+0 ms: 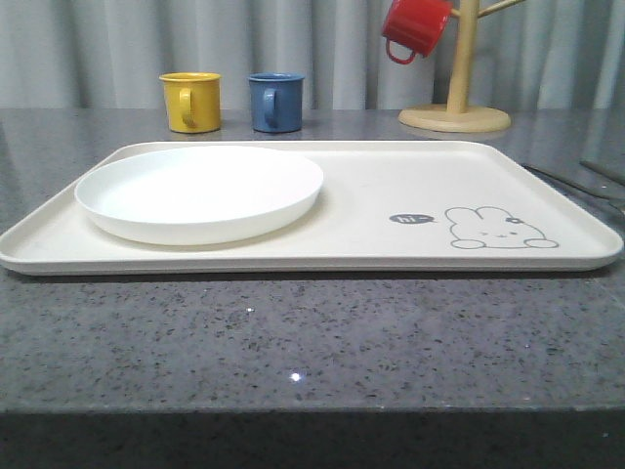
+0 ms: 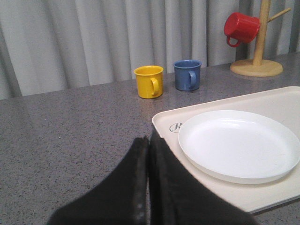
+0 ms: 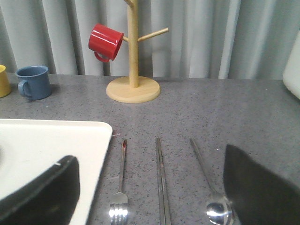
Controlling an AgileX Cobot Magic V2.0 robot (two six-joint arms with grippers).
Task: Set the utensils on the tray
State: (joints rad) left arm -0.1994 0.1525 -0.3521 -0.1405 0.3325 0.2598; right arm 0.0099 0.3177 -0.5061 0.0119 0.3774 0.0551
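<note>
A: What lies nearest?

B: The left pincer (image 2: 148, 187), fingers pressed together and holding nothing, over grey worktop (image 1: 293, 342) beside the cream tray (image 1: 391, 195). The right pincer (image 3: 150, 197) gapes wide, empty, over the fork (image 3: 119, 197), chopsticks (image 3: 161, 183) and spoon (image 3: 208, 187), which lie on the worktop at the tray's three o'clock.

A: And beyond?

B: A white plate (image 1: 200, 191) at the tray's nine o'clock; behind, a yellow mug (image 1: 190, 101), blue mug (image 1: 275, 101), and red mug (image 1: 415, 27) on a wooden stand (image 1: 459, 88).
</note>
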